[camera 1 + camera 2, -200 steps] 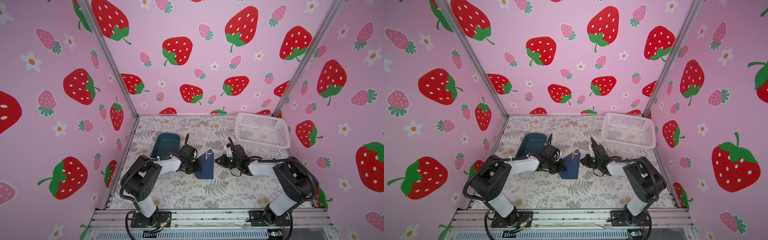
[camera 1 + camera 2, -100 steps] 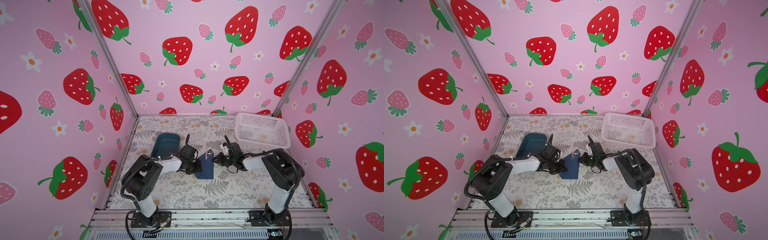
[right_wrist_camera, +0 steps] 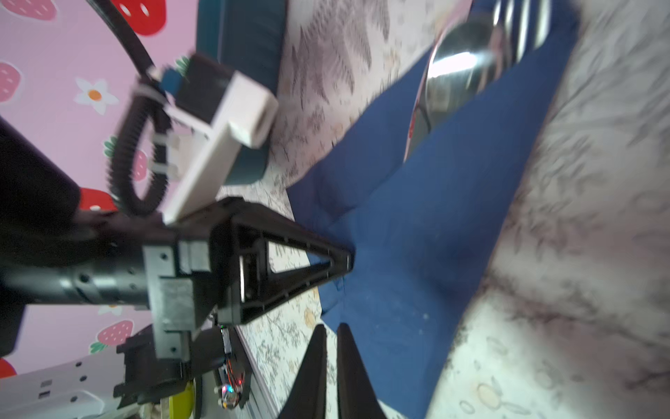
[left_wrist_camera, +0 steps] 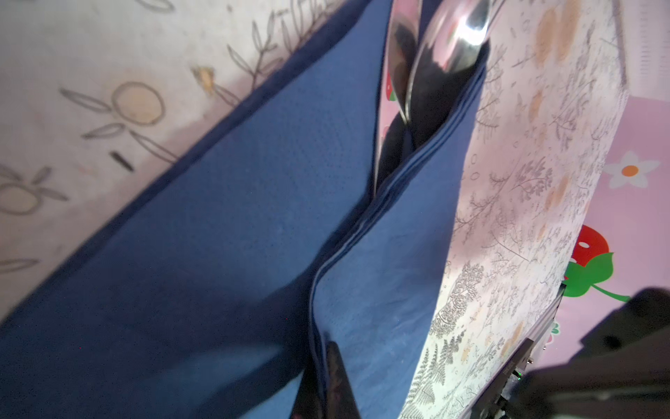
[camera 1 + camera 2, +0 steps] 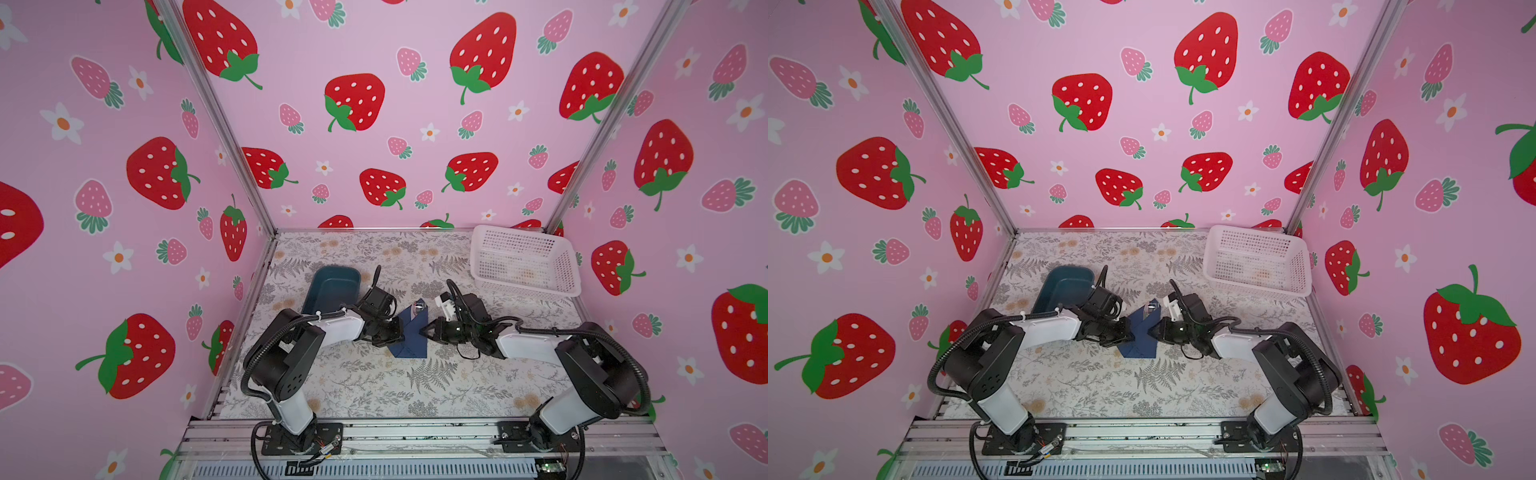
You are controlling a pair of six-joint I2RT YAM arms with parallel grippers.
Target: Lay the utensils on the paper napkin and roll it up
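Two arms meet at the paper napkin [image 5: 411,343] [image 5: 1142,347], which lies on the floral table [image 5: 374,386], lower middle of both top views. Only its right side flap is folded in, making a narrow dark blue wrap. The utensils [image 5: 418,307] [image 5: 1152,306] stick out of its upper end. In the right wrist view that end shows a shiny spoon bowl [image 3: 456,72] and fork tines [image 3: 522,29]; the handles are hidden under the flap.

On the napkin's left side, the left gripper [image 5: 400,337] [image 3: 346,261] has its fingers together, pinched on the layered flap edge (left wrist view). On the right side, the right gripper [image 5: 424,330] [image 3: 331,326] is at the napkin's edge with its fingers almost together. There is only a thin slit between them and nothing in it.

The teal tub [image 5: 332,286] is to the upper left of the napkin, behind the left wrist. The white basket [image 5: 519,249] is in the table's upper right corner, well apart.
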